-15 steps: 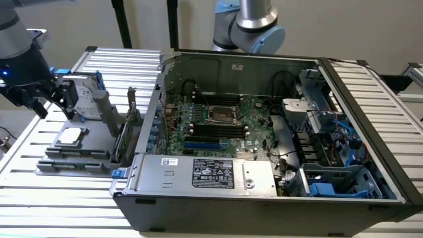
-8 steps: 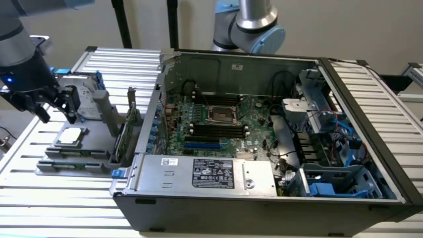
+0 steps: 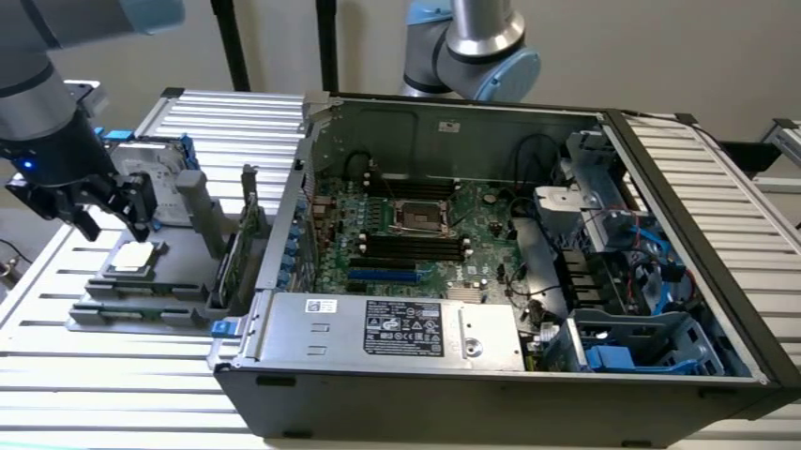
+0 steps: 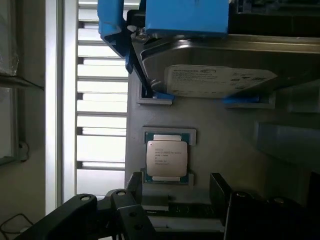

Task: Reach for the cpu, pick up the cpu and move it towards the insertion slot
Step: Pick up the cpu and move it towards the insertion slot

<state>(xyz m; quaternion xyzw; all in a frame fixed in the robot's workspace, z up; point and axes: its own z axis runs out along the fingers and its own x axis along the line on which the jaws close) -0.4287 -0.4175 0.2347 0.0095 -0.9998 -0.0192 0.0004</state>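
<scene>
hovering with the hand [image 3: 113, 225] spread apart and empty, straight above the cpu [image 3: 134, 258] lying flat; no contact yet; well apart from the insertion slot [image 3: 419, 214].

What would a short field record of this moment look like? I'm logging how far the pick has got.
gripper: open, empty, above the cpu
cpu: flat in the grey fixture, not lifted
hard drive: on the same fixture, beside the cpu
insertion slot: on the green board inside the open case, far from the gripper
</scene>
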